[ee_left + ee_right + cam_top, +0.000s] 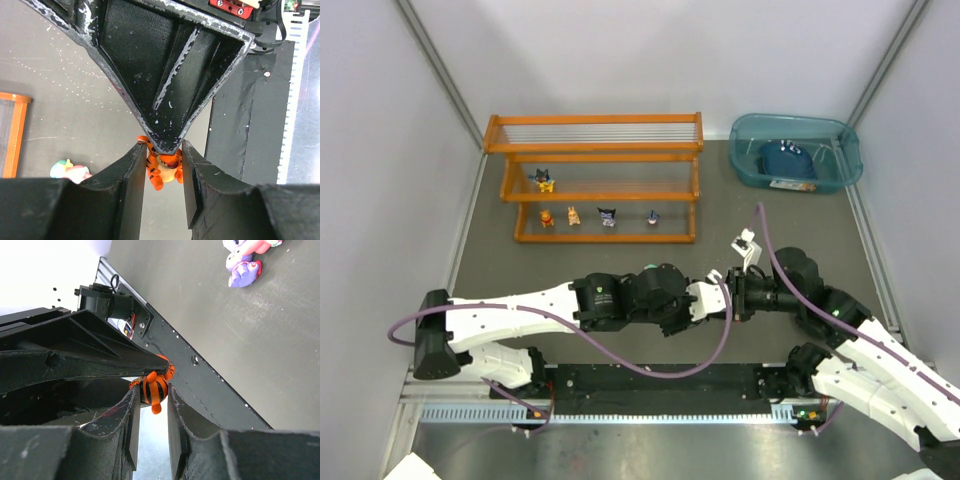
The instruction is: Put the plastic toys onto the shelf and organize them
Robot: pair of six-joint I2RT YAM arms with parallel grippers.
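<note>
An orange striped tiger toy [162,170] sits between the jaws of both grippers, which meet tip to tip above the table's near middle. My left gripper [162,150] is part open around it, and my right gripper [152,390] is shut on it. In the top view the left gripper [713,297] and right gripper [730,296] hide the tiger. A purple bunny [242,269] and a pink-white toy [70,171] lie on the table close by. The orange shelf [595,150] holds a black-yellow toy [544,181] on its middle tier and several toys [590,216] on its bottom tier.
A translucent teal bin [840,160] stands at the back right with a dark blue object [785,160] inside. Grey walls close in the table on the left, right and back. The black base rail [660,380] runs along the near edge.
</note>
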